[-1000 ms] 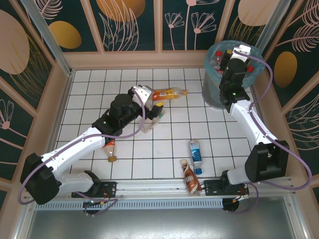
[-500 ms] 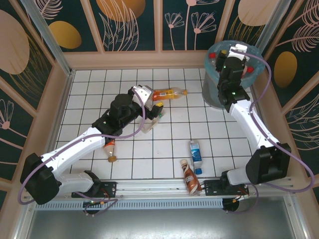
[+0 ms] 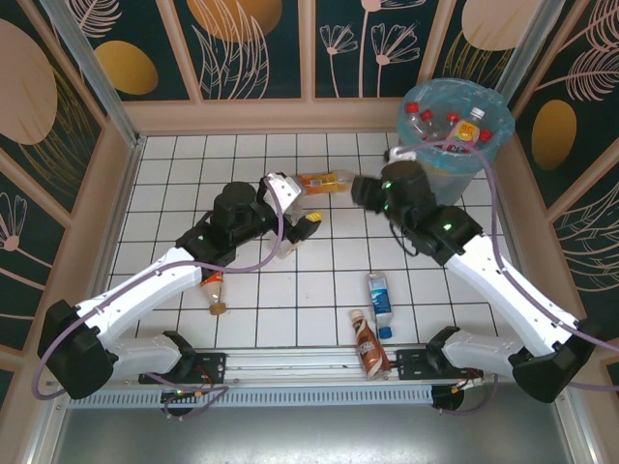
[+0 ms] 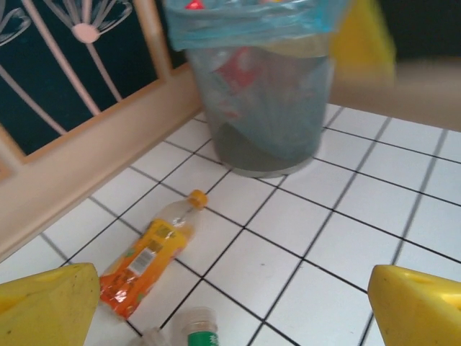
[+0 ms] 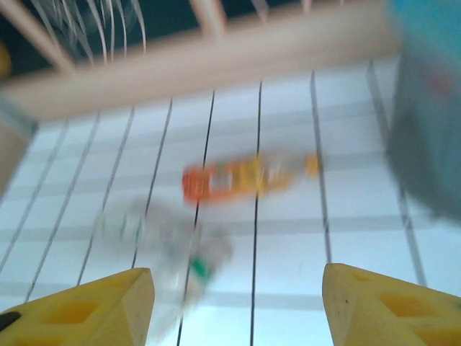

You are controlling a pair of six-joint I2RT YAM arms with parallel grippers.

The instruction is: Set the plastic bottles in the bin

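- Overhead, the floor (image 3: 319,280) is white tile ruled by dark grid lines, fenced by a pale wooden kerb (image 3: 261,116).
- Behind the kerb stand dark teal wall panels (image 3: 261,72) drawn with pale flowers, leaves and orange ovals. A metal rail (image 3: 309,365) runs along the near edge and carries both arm bases.
- The bin (image 3: 408,124) sits on the tile in the far right corner, its light-blue bag folded over the rim. Several red-capped bottles (image 3: 423,117) lie inside.
- An orange-labelled bottle (image 3: 324,181) lies flat on the tile to the left of the bin, apart from it.
- The left gripper (image 4: 230,303) hangs over the tile near that bottle, jaws spread wide with nothing between the pads. A clear green-labelled bottle (image 4: 196,333) lies just below it.
- The right gripper (image 5: 238,303) hovers between the orange-labelled bottle and the bin, its fingers apart and empty. Its own view is blurred.
- Near the rail a blue-labelled bottle (image 3: 381,300) and a brown bottle (image 3: 368,346) lie close together. One more bottle (image 3: 214,290) is partly hidden under the left arm.
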